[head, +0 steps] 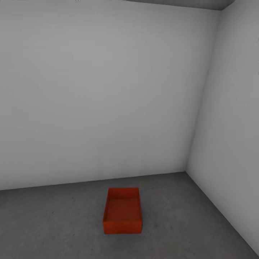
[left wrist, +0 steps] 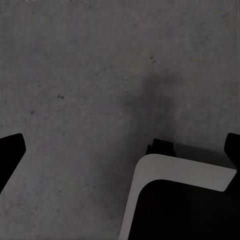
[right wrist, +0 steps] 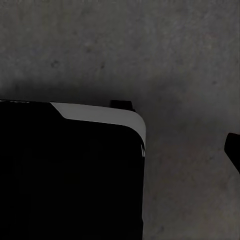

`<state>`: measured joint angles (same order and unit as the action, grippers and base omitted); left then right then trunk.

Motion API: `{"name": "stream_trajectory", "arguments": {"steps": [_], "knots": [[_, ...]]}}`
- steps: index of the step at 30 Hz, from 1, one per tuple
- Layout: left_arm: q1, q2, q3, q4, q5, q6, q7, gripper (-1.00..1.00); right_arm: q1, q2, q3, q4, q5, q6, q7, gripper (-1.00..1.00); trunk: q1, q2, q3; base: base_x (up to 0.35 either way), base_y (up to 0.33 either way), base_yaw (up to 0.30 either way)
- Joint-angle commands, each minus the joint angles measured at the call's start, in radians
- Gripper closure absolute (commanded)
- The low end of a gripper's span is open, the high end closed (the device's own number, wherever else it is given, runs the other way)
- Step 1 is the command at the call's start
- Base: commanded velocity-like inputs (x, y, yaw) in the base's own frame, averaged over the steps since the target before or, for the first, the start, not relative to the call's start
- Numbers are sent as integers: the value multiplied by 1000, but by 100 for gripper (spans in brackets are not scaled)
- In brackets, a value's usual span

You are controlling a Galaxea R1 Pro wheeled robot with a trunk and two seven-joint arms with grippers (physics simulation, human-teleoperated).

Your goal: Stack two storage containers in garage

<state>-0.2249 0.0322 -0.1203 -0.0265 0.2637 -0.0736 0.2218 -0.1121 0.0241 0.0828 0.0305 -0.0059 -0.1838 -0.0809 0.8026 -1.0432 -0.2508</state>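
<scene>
Orange-red storage container [head: 122, 211], topless, sits alone on the dark concrete floor [head: 54, 226] of the garage, seen from my head camera. It stands upright, a short end facing me, near the corner where the pale grey back wall [head: 100, 93] meets the right side wall [head: 230, 126], but apart from both. Bare concrete on all sides of it, widest to the left. A strip of grey ceiling [head: 201, 3] shows at top.

Left wrist view: mottled concrete below, plus the white-edged dark corner of my base [left wrist: 175, 200]. Left gripper [left wrist: 122, 152]: dark finger tips at the two frame edges, jaws spread wide, nothing between them but floor.

Right wrist view: same floor, my base [right wrist: 70, 170] as a big black block with a white rim. Right gripper: one dark finger tip [right wrist: 234, 150] at the frame edge; other finger not visible, so I cannot tell how far my jaws stand apart.
</scene>
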Motion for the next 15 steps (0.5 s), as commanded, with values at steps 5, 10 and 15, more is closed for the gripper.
{"name": "stream_trajectory", "arguments": {"steps": [5, 10, 15], "knots": [[-1, 0, -9, 0, 9, -3, 2, -100, -1, 1, 8, 3, 0, -5, -5, -100, 0, -1, 7, 0, 0, 0], [-1, 0, -9, 0, 9, -3, 2, -100, -1, 1, 8, 3, 0, -5, -5, -100, 0, -1, 15, 0, 0, 0], [-1, -1, -10, -6, 8, -4, 2, -100, -1, 1, 8, 3, 0, -5, -4, -100, 0, -1, 23, 0, 0, 0]]}}
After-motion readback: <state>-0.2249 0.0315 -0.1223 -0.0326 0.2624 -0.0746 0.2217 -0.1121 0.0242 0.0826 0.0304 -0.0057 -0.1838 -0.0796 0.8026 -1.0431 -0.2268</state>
